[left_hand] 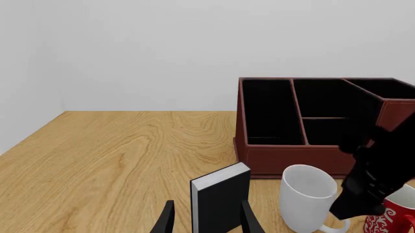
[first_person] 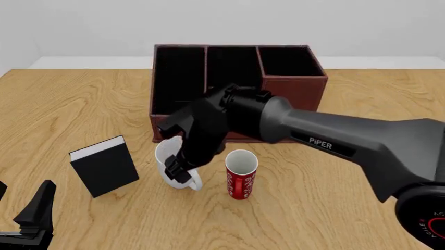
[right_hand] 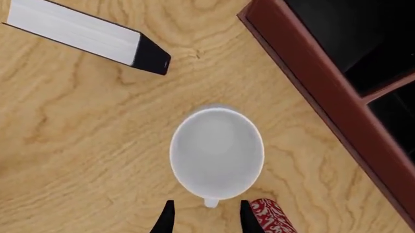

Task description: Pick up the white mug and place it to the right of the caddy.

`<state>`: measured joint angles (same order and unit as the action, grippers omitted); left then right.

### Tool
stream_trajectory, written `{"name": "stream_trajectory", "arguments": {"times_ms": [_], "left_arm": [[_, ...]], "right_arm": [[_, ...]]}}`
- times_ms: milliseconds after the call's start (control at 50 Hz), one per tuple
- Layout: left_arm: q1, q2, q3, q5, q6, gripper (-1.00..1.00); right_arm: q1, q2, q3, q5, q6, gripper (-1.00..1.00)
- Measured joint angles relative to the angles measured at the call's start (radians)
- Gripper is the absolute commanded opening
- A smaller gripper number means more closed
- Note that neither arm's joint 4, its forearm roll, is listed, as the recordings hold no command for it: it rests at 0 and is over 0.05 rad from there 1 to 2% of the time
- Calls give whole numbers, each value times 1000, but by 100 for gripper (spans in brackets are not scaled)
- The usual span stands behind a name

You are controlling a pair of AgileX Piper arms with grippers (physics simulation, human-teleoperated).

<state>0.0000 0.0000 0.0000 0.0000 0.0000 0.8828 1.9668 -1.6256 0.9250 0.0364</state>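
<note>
The table [first_person: 361,208] under me was pale wood with a strong grain, and behind it stood a plain, off-white wall [left_hand: 162,48]. The caddy [first_person: 295,86] sat toward the back, its dark compartments facing up. A black book [first_person: 104,166] stood upright on the left, and a red mug [first_person: 240,174] stood just beside the white mug [first_person: 167,153], both in front of the caddy.

My right gripper [right_hand: 205,218] hung directly over the white mug — its two fingertips were parted, one on either side of the handle stub at the rim, with nothing yet clamped between them. In the front view my right arm covered much of the mug.

My left gripper [left_hand: 206,221] rested low at the near left of the table, fingers apart and holding nothing, pointed at the book.
</note>
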Motion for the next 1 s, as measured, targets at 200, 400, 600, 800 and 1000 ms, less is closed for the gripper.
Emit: {"name": "stream_trajectory", "arguments": {"times_ms": [200, 400, 600, 800, 1000], "left_arm": [[0, 0, 0, 0, 0, 100], [0, 0, 0, 0, 0, 100], [0, 0, 0, 0, 0, 100], [0, 0, 0, 0, 0, 100], [0, 0, 0, 0, 0, 100]], "right_arm": [[-7, 8, 16, -12, 4, 100], [-14, 15, 24, -19, 5, 100], [-16, 26, 34, -29, 5, 100], [-15, 37, 39, -35, 5, 100], [-17, 44, 45, -42, 5, 100]]}}
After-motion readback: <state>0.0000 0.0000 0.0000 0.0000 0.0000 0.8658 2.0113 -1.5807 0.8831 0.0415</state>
